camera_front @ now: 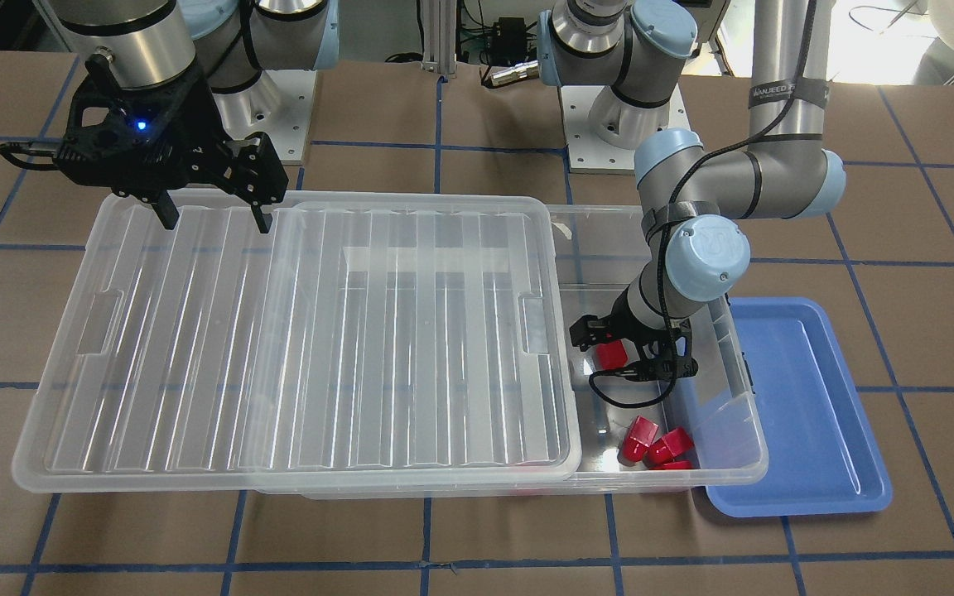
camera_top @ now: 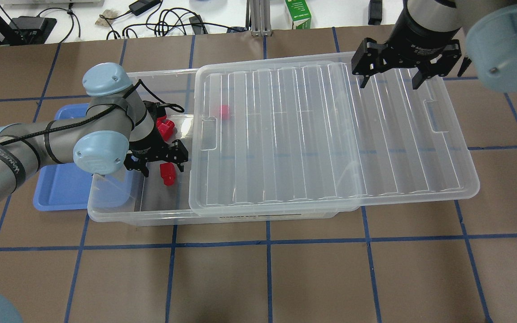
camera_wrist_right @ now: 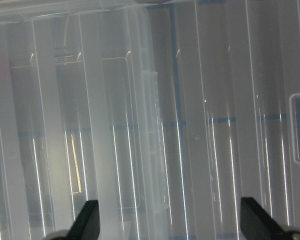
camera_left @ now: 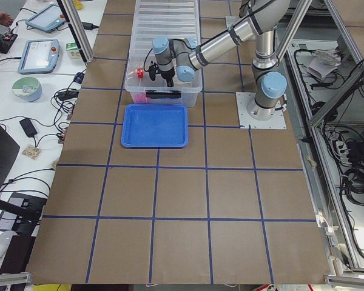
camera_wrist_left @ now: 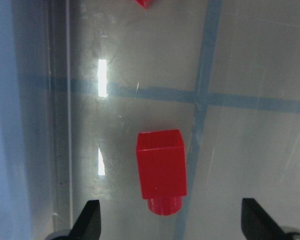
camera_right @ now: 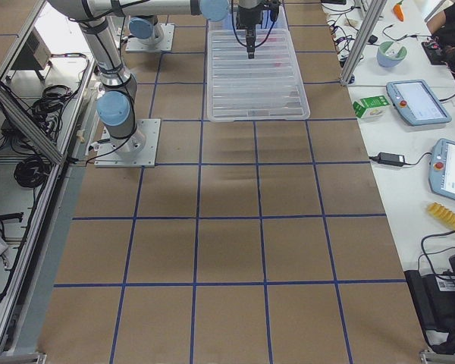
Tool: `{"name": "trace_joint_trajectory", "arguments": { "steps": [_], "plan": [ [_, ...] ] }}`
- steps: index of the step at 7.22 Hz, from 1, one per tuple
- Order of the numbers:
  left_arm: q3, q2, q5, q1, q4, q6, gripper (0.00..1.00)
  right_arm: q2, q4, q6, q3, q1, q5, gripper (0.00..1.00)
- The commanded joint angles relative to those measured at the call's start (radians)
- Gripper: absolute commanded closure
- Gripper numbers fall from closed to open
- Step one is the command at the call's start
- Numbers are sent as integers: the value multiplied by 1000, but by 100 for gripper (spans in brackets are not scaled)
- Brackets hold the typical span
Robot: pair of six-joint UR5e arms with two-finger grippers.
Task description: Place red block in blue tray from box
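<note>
The red block (camera_wrist_left: 161, 172) lies alone on the floor of the clear box (camera_top: 142, 215), stub end away from the wrist camera. It also shows in the overhead view (camera_top: 167, 175) and the front view (camera_front: 611, 354). My left gripper (camera_wrist_left: 172, 220) is open inside the uncovered end of the box, just above the block with a finger on each side, not touching it; it also shows from overhead (camera_top: 159, 168). The blue tray (camera_front: 808, 414) lies beside that end of the box and holds nothing. My right gripper (camera_top: 391, 83) is open and empty above the ribbed lid (camera_top: 330, 134).
The lid is slid sideways and overhangs the box's far end. Three red blocks (camera_front: 655, 447) lie bunched in a box corner near the left gripper. Another red block (camera_top: 225, 112) shows faintly under the lid. The box walls surround the left gripper closely.
</note>
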Motion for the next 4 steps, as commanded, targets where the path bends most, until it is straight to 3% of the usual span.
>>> {"name": "trace_joint_trajectory", "arguments": {
  "steps": [1, 3, 4],
  "plan": [
    [-4, -22, 3, 1, 35, -12, 23, 0, 1, -1, 2, 2, -8, 0],
    [-1, -23, 6, 1, 34, -49, 79, 0, 3, -1, 5, 2, -6, 0],
    [10, -22, 4, 1, 35, -46, 100, 0, 3, -1, 6, 2, -6, 0]
  ]
}}
